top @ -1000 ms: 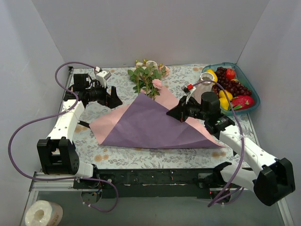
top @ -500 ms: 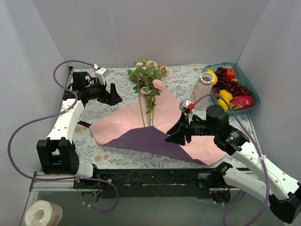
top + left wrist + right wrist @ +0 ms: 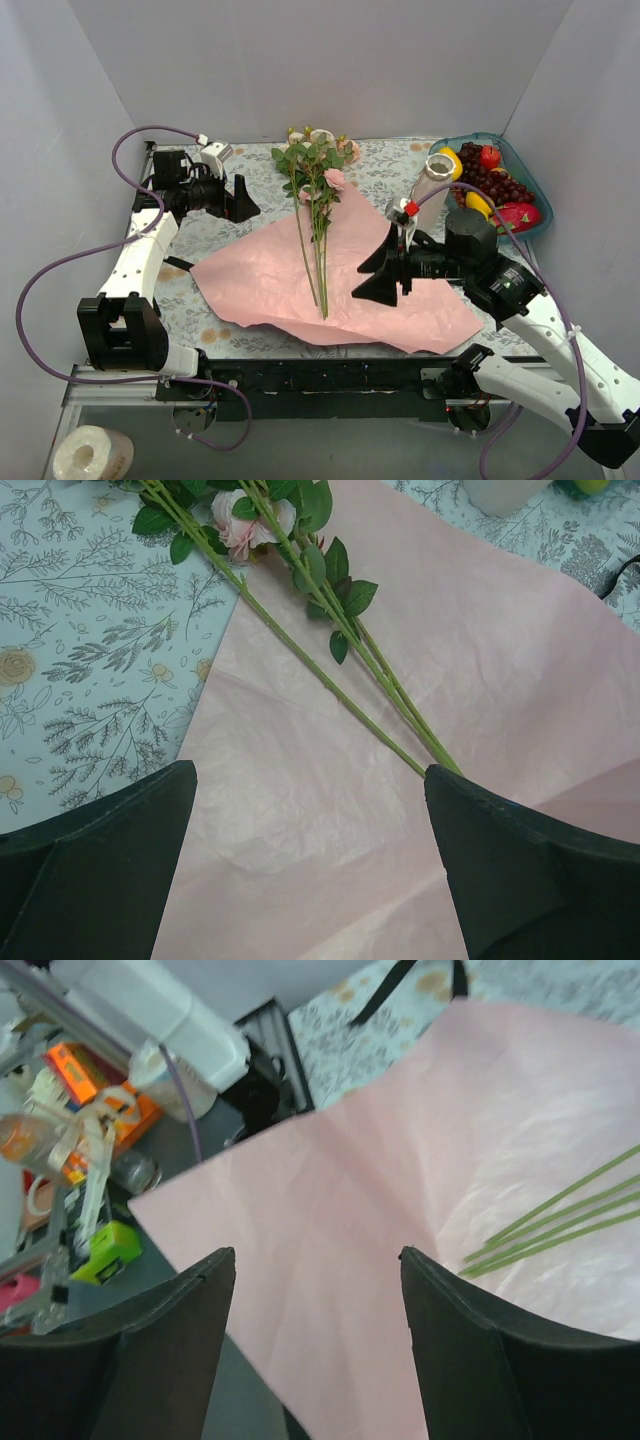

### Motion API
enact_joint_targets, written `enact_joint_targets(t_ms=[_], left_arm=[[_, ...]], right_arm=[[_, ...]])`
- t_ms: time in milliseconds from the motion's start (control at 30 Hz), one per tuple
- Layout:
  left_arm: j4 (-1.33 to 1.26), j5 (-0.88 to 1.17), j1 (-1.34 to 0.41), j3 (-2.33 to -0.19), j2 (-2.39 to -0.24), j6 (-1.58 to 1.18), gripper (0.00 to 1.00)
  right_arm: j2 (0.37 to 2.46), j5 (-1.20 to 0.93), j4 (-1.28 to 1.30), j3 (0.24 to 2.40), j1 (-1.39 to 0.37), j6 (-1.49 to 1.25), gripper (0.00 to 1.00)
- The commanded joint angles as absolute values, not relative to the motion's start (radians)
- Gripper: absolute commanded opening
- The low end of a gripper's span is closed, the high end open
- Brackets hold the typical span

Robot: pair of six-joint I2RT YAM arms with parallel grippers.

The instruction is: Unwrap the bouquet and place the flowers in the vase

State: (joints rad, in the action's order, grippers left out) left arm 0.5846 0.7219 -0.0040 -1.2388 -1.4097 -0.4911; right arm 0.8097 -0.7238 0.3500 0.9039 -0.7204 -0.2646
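Observation:
The bouquet's paper sheet lies spread out, pink face up, in the middle of the table. The flowers rest on it uncovered, stems toward me, with blooms and leaves past its far corner. The whitish ribbed vase stands upright at the back right, off the paper. My right gripper hovers open above the sheet's right half, holding nothing; paper and stem ends show between and beside its fingers. My left gripper hangs open over the sheet's far left edge, empty, with the stems ahead.
A teal bowl piled with fruit sits at the back right, just right of the vase. A black ribbon end pokes out by the paper's left corner. A tape roll lies below the table's near left. White walls close in three sides.
My right gripper pulled the purple flap toward the near right, turning the sheet pink face up and baring the stems, then opened and let the paper go. The left arm stayed put.

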Motion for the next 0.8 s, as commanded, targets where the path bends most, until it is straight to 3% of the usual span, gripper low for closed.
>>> enact_joint_targets(t_ms=[0,100,200,300,567,767], left_arm=[[0.609,0.739,-0.003,-1.266,-1.376,-0.488,0.98],[0.621,0.718,-0.003,-1.259,-1.387,-0.485,0.98],[0.634,0.690,-0.003,-1.250,-1.400,-0.477,0.98],[0.630,0.683,-0.003,-1.218,-1.388,-0.460,0.98],[0.627,0.606,-0.003,-1.146,-1.378,-0.419,0.98],[0.620,0.558,-0.003,-1.111,-1.358,-0.400,0.98]], right_arm=[[0.897,-0.461,0.368,1.121,-0.721,-0.262,0.78],[1.046,-0.253,0.429,1.183,-0.716,-0.265,0.76],[1.254,-0.085,0.521,1.299,-0.703,-0.276,0.63],[1.440,-0.040,0.532,1.397,-0.698,-0.272,0.57],[1.811,0.035,0.473,1.591,-0.696,-0.281,0.57],[1.942,0.006,0.370,1.597,-0.701,-0.293,0.56]])
